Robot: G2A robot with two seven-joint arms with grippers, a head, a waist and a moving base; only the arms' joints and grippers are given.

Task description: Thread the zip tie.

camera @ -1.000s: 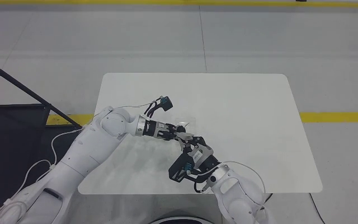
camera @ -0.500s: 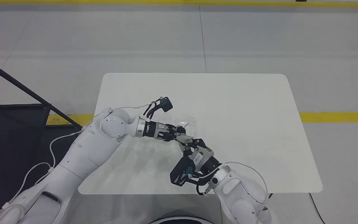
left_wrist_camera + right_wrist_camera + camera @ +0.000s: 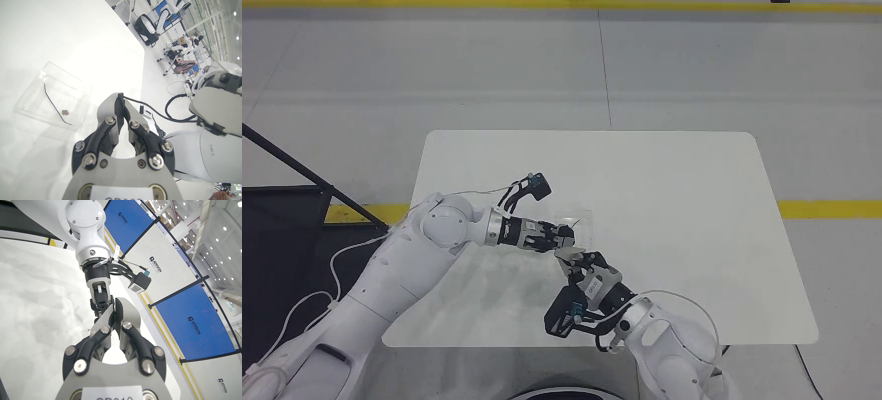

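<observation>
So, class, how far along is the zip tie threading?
Done: the left gripper has jaws shut on a zip tie. In hand: the right gripper, jaws shut, sits beside it above the table. Left: the strip runs out straight, not yet looped.

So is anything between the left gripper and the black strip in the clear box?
Nothing visible does. The black strip lies in the clear box, and bare table lies between its low wall and the left gripper.
</observation>
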